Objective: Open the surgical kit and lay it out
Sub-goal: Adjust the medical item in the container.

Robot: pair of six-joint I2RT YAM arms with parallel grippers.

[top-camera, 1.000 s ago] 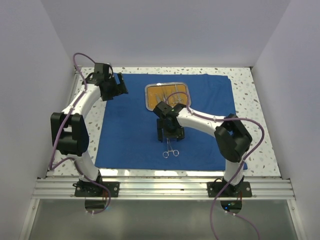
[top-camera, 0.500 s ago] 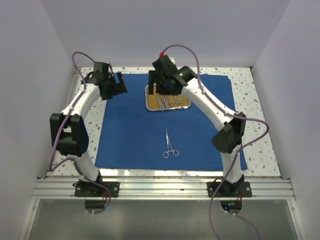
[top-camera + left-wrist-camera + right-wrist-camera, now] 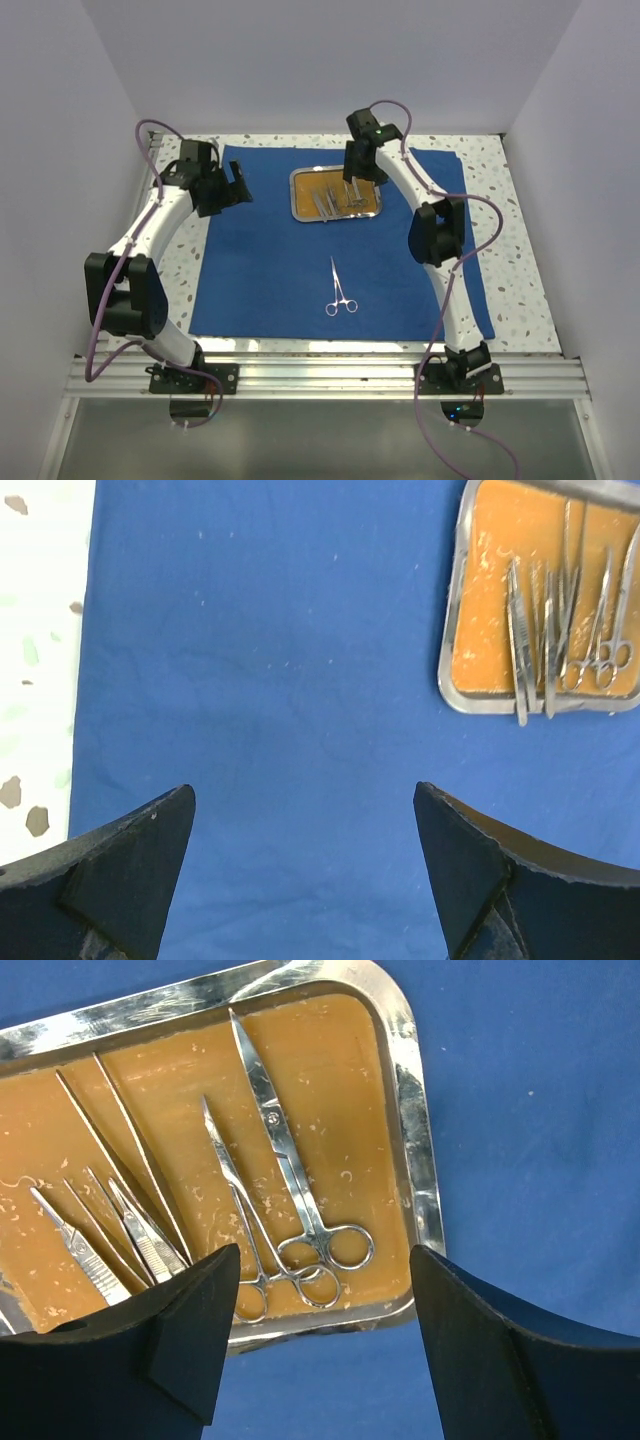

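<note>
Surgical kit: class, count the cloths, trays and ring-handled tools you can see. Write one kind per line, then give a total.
Blue cloth: 1
Tray: 1
Ring-handled tools: 3
Total: 5

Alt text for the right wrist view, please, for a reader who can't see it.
The open right gripper hovers over a steel tray with an orange-brown floor, set on blue cloth. Inside lie ring-handled scissors, a slimmer ring-handled tool and several thin straight instruments, none touched.
</note>
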